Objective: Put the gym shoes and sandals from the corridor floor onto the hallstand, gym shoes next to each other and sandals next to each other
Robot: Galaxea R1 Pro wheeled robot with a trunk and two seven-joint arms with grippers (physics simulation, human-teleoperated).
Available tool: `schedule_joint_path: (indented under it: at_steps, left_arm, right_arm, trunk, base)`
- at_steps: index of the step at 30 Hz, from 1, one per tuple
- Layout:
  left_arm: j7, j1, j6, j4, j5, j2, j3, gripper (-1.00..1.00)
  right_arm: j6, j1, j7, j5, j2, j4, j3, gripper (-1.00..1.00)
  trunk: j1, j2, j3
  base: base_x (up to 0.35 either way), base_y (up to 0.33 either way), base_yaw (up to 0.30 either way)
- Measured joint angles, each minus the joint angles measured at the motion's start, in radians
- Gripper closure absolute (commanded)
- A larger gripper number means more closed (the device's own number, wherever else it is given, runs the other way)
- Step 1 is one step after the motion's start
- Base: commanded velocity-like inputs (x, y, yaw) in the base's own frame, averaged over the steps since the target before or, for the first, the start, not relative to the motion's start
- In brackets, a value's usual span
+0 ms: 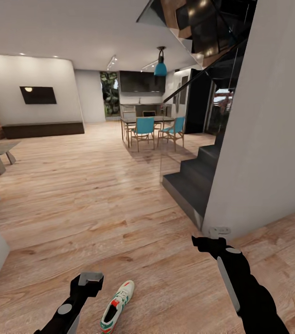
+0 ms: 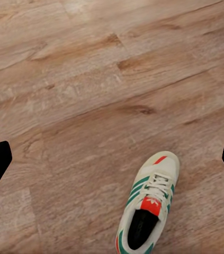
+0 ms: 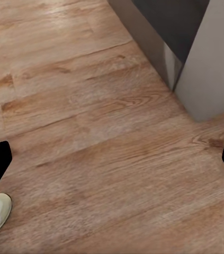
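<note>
Lying lengthwise, gym shoe (image 1: 117, 307) toe away from robot; both grippers spread wide, empty.

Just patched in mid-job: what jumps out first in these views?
A white gym shoe with green stripes and red accents lies alone on the light wood-plank floor, just right of the open left gripper. Dark stairs rise ahead right, with teal dining chairs beyond.

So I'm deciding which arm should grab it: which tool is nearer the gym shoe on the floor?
Left. The left tool hangs just beside the gym shoe, at its toe end. The right tool is farther off, over bare floor near the stairs.
</note>
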Motion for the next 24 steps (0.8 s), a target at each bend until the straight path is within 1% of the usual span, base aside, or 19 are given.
schedule_joint_path:
  at_steps: [7,24]
  left_arm:
    - [0.0,0.0,0.0,0.0,0.0,0.001,0.0,-1.0]
    - [0.0,-0.001,0.0,0.0,0.0,0.001,0.0,-1.0]
  right_arm:
    - [0.0,0.0,-0.001,0.0,0.0,0.0,0.0,-1.0]
    - [0.0,0.0,-0.003,0.0,0.0,0.0,0.0,-1.0]
  trunk:
    - [0.027,-0.049,-0.033]
    - [0.092,-0.168,-0.112]
  base:
    - [0.0,0.0,-0.127]
    - [0.0,0.0,-0.171]
